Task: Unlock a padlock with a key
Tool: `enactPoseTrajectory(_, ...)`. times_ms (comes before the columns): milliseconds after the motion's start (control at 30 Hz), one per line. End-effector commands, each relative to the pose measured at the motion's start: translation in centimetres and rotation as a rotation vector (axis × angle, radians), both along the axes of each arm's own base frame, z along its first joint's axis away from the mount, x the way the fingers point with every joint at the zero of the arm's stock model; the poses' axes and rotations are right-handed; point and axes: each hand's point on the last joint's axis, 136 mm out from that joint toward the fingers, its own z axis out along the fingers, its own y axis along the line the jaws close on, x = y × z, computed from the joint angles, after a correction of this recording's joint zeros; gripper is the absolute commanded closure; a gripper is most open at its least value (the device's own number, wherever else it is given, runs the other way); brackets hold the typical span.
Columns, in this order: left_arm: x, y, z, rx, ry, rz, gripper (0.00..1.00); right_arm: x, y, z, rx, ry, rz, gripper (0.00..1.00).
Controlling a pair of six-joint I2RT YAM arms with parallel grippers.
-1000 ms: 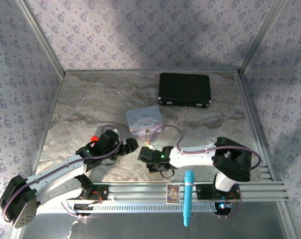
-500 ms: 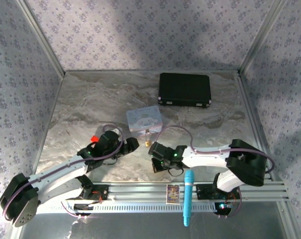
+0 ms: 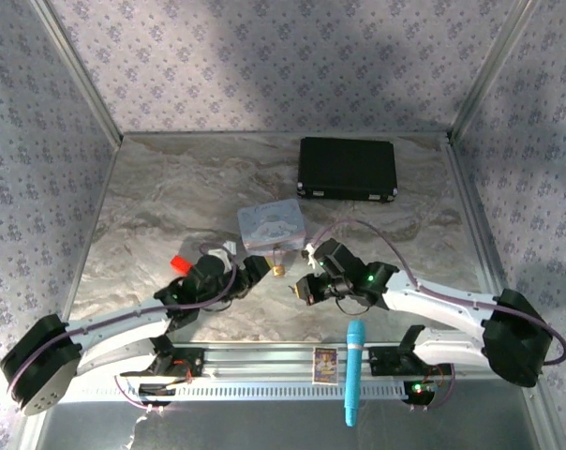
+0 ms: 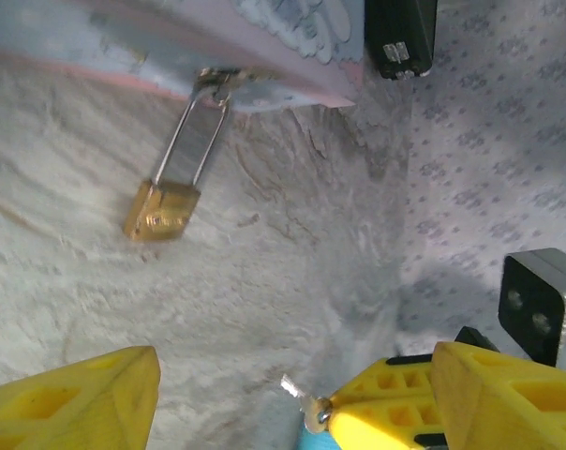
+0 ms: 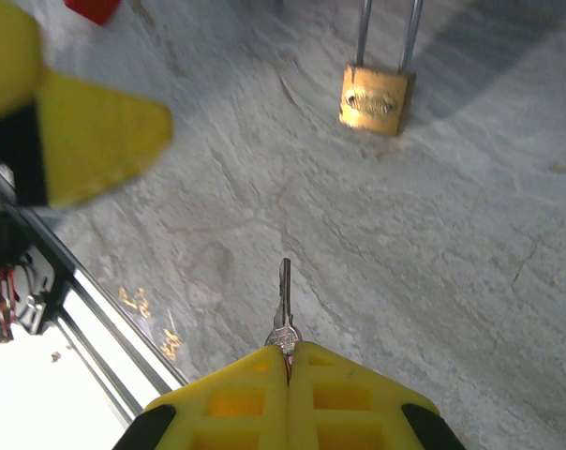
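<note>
Hanging down to the marbled table [image 3: 152,206], the padlock [image 3: 277,269] [image 4: 161,209] [image 5: 377,97] is recorded just in front of the pastel tin [image 3: 271,225] [image 4: 171,47], with its shackle hooked at the tin's clasp. The key [image 5: 283,305] [image 4: 297,394] is pinched by its head in the right gripper [image 3: 306,289] [image 5: 288,354]. Its blade is aimed toward the padlock body, near it but apart. The left gripper [image 3: 255,272] [image 4: 297,361] is noted beside the padlock, fingers spread wide.

padlock [image 5: 377,98]: shiny brass, steel shackle [image 5: 364,33] | key [image 5: 283,302]: bright metal | table [image 5: 452,281]: matt marbled stone
</note>
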Motion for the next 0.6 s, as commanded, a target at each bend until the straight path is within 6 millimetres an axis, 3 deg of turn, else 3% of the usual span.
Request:
enactPoseTrajectory(0, 1.0, -0.6, 1.9, -0.191, 0.085, 0.125, 0.26, 0.7, 1.2, 2.9, 0.097, -0.059, 0.018, 1.00)
enactPoseTrajectory(100, 1.0, -1.7, 3.4, -0.249, 0.083, 0.113, 0.29, 1.3, 2.3, 4.5, 0.156, -0.088, 0.015, 1.00)
enactPoseTrajectory(200, 1.2, -2.4, 4.8, -0.305, 0.058, 0.109, 0.46, 1.7, 3.5, 5.8, 0.213, -0.115, 0.024, 1.00)
enactPoseTrajectory(267, 1.3, -2.7, 5.3, -0.333, 0.063, 0.109, 0.47, 1.8, 4.1, 6.2, 0.232, -0.119, 0.037, 1.00)
enactPoseTrajectory(500, 1.3, -3.5, 4.7, -0.364, 0.103, 0.095, 0.48, 2.4, 5.3, 6.9, 0.292, -0.123, 0.014, 1.00)
enactPoseTrajectory(533, 1.3, -3.5, 4.7, -0.370, 0.102, 0.099, 0.51, 2.4, 5.4, 6.7, 0.292, -0.118, 0.016, 1.00)
enactPoseTrajectory(567, 1.4, -3.5, 4.7, -0.373, 0.102, 0.103, 0.62, 2.4, 5.6, 6.4, 0.287, -0.109, 0.021, 1.00)
